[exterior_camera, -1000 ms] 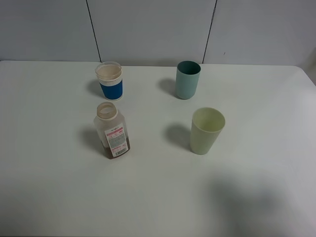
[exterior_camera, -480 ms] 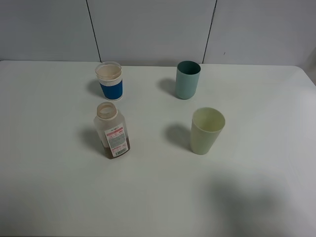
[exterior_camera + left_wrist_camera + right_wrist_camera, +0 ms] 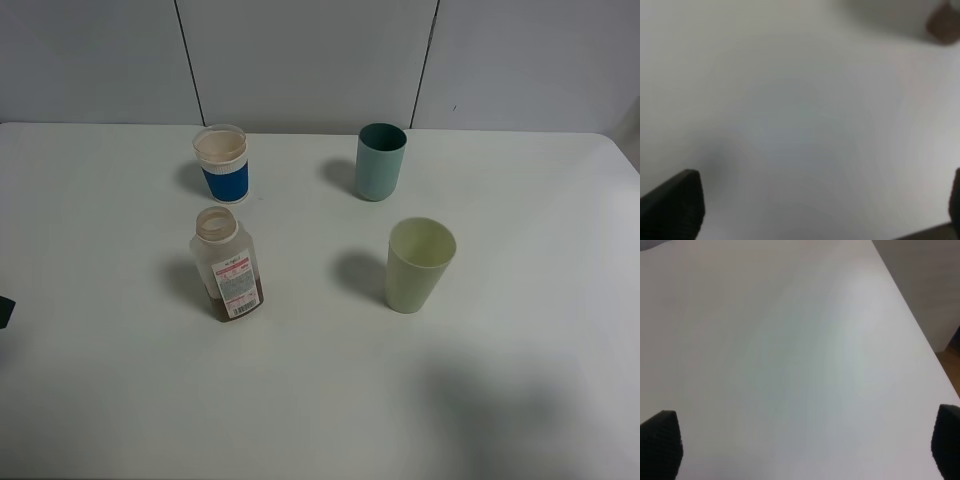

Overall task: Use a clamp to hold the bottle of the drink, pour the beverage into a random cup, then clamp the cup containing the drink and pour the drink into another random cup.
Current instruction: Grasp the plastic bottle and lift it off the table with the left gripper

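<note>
- Brown drink fills only the lowest part of the bottle (image 3: 227,265), which stands upright and uncapped on the left half of the white table (image 3: 320,400), just in front of the blue cup (image 3: 222,164).
- New since half a second ago: a small dark piece (image 3: 5,312) shows at the left edge of the high view (most probably the left arm). Before, that edge was bare. The bottle and the cups have not moved.
- The left gripper (image 3: 815,205) has its fingers wide apart, with only table between them. A brown blur (image 3: 945,22) at the border of its view is probably the bottle, well apart from it.
- The right gripper (image 3: 804,442) also has its fingers spread and holds nothing, above bare table near the table's edge.
- The teal cup (image 3: 380,161) and the green cup (image 3: 418,264) stand on the right half; the green one looks empty.
- My judgement: the approach to the bottle is only starting, and nothing is poured yet.
</note>
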`<state>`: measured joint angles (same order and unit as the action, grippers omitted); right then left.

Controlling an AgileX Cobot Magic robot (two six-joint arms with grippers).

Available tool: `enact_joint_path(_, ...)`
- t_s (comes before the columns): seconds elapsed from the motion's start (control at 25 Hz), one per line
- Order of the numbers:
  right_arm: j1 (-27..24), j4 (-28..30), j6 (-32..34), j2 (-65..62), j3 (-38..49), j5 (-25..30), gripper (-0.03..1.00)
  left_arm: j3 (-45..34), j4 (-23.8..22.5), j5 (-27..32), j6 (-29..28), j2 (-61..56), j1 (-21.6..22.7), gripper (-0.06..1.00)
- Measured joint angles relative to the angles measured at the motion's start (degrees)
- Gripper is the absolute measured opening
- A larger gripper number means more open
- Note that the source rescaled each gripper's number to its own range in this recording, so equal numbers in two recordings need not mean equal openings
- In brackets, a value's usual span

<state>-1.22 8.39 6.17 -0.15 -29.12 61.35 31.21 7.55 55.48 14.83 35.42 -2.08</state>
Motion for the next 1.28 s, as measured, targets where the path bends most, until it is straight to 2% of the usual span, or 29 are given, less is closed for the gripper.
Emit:
enact_joint_path(0.32,0.00,0.00,0.00,0.00,0.00,0.00,1.00,0.00,-0.46,-0.18,0.23,9.14,-9.61,0.99)
enact_joint_path(0.36,0.00,0.00,0.00,0.00,0.00,0.00,1.00,0.00,-0.51,-0.70,0.23,11.58,-12.62,0.99)
enact_joint_path(0.64,0.00,0.00,0.00,0.00,0.00,0.00,1.00,-0.30,-1.02,-5.97,0.44,19.08,-18.85,0.99)
enact_joint_path(0.76,0.00,0.00,0.00,0.00,0.00,0.00,1.00,-0.34,-1.61,-10.50,0.49,22.68,-21.61,0.99)
enact_joint_path(0.8,0.00,0.00,0.00,0.00,0.00,0.00,1.00,-0.34,-1.65,-13.80,0.72,25.11,-23.49,0.99)
enact_joint_path(1.0,0.00,0.00,0.00,0.00,0.00,0.00,1.00,-1.88,-1.52,-23.41,0.90,30.57,-26.78,0.99)
enact_joint_path(1.04,0.00,0.00,0.00,0.00,0.00,0.00,1.00,-2.83,-1.13,-26.05,0.90,31.77,-27.48,0.99)
enact_joint_path(1.08,0.00,0.00,0.00,0.00,0.00,0.00,1.00,-2.83,-1.13,-26.05,0.90,31.77,-27.48,0.99)
enact_joint_path(1.12,0.00,0.00,0.00,0.00,0.00,0.00,1.00,-4.63,0.05,-30.18,0.90,33.77,-28.91,0.99)
enact_joint_path(1.28,0.00,0.00,0.00,0.00,0.00,0.00,1.00,-6.81,1.74,-38.25,0.91,36.65,-30.41,0.99)
